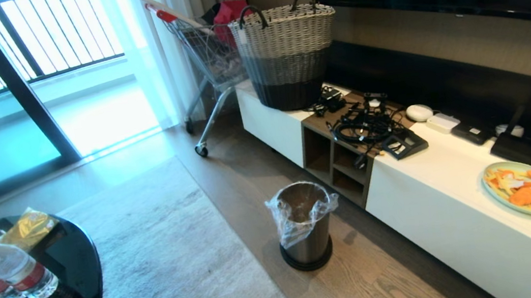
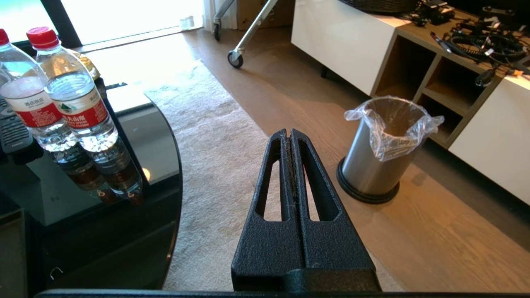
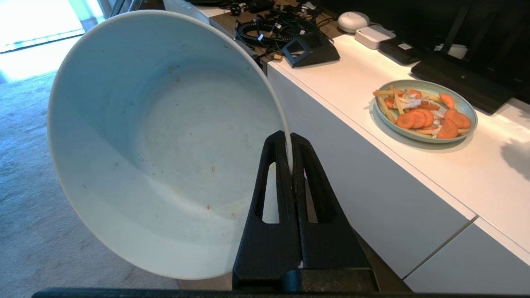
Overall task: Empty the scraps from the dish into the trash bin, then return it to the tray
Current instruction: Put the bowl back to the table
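We see the right gripper [image 3: 291, 142] pinching the rim of the dish [image 3: 165, 140], its two fingers pressed together on the white edge. In the right wrist view the dish is tipped on its side, so its inside faces the camera and fills the left half of the frame; only a few tiny specks cling to the glaze. In the head view just a pale curved edge of the dish shows at the lower right corner.

The left gripper [image 2: 291, 134] holds nothing, its fingers pressed together, hovering over the rug [image 2: 219, 136] near the middle of the left wrist frame.

The trash bin [image 1: 305, 226] stands upright on the wooden floor at the centre of the head view, its clear bag hanging over the rim, close to the low white worktop [image 1: 437, 203]. On that worktop, at the right of the frame, sits a pale blue plate [image 1: 525, 188] with carrot slices and yellow strips. Two water bottles [image 1: 7, 272] stand on the glossy black table [image 1: 72, 261] at lower left.
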### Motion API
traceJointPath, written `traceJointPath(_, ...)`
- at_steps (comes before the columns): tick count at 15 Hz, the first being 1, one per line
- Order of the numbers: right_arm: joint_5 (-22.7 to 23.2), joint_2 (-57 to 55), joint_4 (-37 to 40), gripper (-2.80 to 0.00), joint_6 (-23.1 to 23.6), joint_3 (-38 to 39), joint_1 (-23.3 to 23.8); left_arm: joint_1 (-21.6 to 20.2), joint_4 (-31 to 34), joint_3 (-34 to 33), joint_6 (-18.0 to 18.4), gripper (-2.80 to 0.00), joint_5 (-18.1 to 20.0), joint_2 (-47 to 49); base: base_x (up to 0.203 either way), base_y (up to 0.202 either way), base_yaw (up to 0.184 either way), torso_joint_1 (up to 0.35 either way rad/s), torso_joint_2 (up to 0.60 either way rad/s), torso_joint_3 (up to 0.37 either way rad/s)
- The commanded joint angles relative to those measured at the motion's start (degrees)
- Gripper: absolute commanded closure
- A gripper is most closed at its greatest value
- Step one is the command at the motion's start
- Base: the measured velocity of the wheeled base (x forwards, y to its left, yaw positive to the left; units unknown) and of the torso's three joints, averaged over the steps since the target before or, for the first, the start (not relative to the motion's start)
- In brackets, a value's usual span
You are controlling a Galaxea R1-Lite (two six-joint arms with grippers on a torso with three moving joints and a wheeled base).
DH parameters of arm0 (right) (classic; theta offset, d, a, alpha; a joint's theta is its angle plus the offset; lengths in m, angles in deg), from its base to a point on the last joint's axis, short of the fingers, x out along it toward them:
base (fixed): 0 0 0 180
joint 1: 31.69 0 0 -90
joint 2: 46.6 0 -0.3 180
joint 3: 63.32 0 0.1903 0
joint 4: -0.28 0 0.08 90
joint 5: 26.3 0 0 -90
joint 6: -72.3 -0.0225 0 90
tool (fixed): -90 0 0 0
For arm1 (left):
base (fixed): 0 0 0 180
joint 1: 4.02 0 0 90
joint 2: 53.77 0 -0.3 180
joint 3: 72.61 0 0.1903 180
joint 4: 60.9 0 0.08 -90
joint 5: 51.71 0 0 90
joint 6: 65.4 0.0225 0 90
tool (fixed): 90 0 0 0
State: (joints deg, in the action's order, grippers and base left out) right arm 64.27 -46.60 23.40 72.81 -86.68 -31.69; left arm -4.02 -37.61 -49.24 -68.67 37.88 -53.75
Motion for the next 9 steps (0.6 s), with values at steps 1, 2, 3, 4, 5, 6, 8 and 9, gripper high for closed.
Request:
traceJointPath(1,0.0,-0.1,0.0,0.0,0.0,0.0,0.0,0.0,0.0,0.0,-0.1,0.0,0.0,0.0,0.0,0.0,0.0,0.0,0.0,0.0)
traceJointPath(2,0.0,-0.1,0.0,0.0,0.0,0.0,0.0,0.0,0.0,0.0,-0.1,0.0,0.0,0.0,0.0,0.0,0.0,0.0,0.0,0.0)
traceJointPath(3,0.0,-0.1,0.0,0.0,0.0,0.0,0.0,0.0,0.0,0.0,-0.1,0.0,0.0,0.0,0.0,0.0,0.0,0.0,0.0,0.0)
traceJointPath(4,0.0,-0.1,0.0,0.0,0.0,0.0,0.0,0.0,0.0,0.0,-0.1,0.0,0.0,0.0,0.0,0.0,0.0,0.0,0.0,0.0)
traceJointPath(5,0.0,0.0,0.0,0.0,0.0,0.0,0.0,0.0,0.0,0.0,-0.1,0.0,0.0,0.0,0.0,0.0,0.0,0.0,0.0,0.0)
traceJointPath(6,0.0,-0.1,0.0,0.0,0.0,0.0,0.0,0.0,0.0,0.0,-0.1,0.0,0.0,0.0,0.0,0.0,0.0,0.0,0.0,0.0)
traceJointPath(8,0.0,0.0,0.0,0.0,0.0,0.0,0.0,0.0,0.0,0.0,-0.1,0.0,0.0,0.0,0.0,0.0,0.0,0.0,0.0,0.0)
traceJointPath(9,0.0,-0.1,0.0,0.0,0.0,0.0,0.0,0.0,0.0,0.0,-0.1,0.0,0.0,0.0,0.0,0.0,0.0,0.0,0.0,0.0)
